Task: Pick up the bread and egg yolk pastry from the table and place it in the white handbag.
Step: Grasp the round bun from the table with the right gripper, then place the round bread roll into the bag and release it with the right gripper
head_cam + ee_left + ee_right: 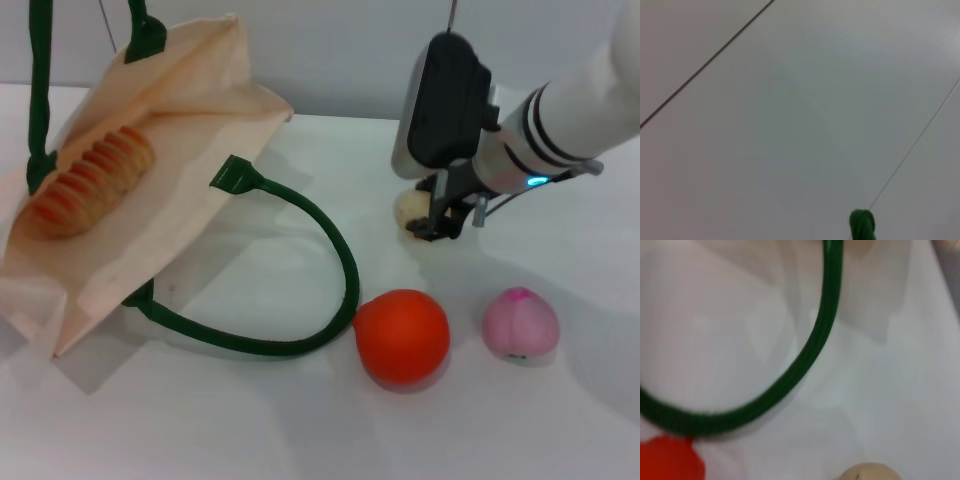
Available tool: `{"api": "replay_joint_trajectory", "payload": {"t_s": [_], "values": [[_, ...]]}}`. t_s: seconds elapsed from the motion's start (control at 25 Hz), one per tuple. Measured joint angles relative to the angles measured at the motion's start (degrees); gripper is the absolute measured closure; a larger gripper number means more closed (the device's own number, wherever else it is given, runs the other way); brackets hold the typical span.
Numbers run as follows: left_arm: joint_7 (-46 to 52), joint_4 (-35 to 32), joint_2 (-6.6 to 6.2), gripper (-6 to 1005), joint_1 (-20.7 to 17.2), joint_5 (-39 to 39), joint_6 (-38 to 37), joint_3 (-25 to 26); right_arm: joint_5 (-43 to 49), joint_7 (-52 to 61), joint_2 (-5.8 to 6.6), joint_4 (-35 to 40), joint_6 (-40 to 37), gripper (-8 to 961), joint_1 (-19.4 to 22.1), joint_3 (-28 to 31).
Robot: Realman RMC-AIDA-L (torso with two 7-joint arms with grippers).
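Observation:
The bread (pixel 90 185) lies inside the open white handbag (pixel 200 140) at the left of the head view. The bag's upper green handle (pixel 40 90) is pulled up out of the frame, and a bit of it shows in the left wrist view (pixel 862 226). The left gripper is out of view. The egg yolk pastry (pixel 409 207) sits on the table at centre right, partly hidden by my right gripper (pixel 445 218), which hangs low right beside it. The pastry's top also shows in the right wrist view (pixel 867 472).
The bag's lower green rope handle (pixel 320 240) loops across the table toward a big orange fruit (pixel 403 335), seen in the right wrist view too (pixel 667 460). A pink peach-like ball (pixel 520 325) lies to the right of it. The table (pixel 300 430) is white.

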State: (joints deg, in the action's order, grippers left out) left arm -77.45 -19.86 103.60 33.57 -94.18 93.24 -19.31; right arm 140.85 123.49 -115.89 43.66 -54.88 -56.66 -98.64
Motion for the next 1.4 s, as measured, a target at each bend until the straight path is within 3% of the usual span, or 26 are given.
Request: {"api": "replay_joint_trajectory", "payload": {"t_s": [0.28, 0.48, 0.84, 1.04, 1.4], "values": [[0.19, 0.12, 0.05, 879, 1.20, 1.85, 0.28, -0.30, -0.07, -2.89, -0.08, 20.95, -7.37, 455, 10.08, 3.48], [0.26, 0.67, 0.21, 879, 3.06, 3.28, 1.35, -2.12, -2.12, -3.85, -0.43, 31.38, -8.98, 497, 13.80, 0.00], [0.35, 0.67, 1.35, 879, 6.86, 5.79, 5.78, -3.92, -6.78, -2.55, -0.65, 28.25, -0.79, 566, 5.46, -12.77], [0.45, 0.66, 2.10, 878, 7.74, 6.70, 6.67, -3.96, -7.89, 0.06, -0.74, 25.51, 5.04, 597, 1.56, -17.08], [0.46, 0.61, 2.53, 878, 8.15, 7.52, 6.85, -3.98, -10.10, 0.19, -0.75, 23.10, 9.66, 676, 0.21, -19.18]]}}
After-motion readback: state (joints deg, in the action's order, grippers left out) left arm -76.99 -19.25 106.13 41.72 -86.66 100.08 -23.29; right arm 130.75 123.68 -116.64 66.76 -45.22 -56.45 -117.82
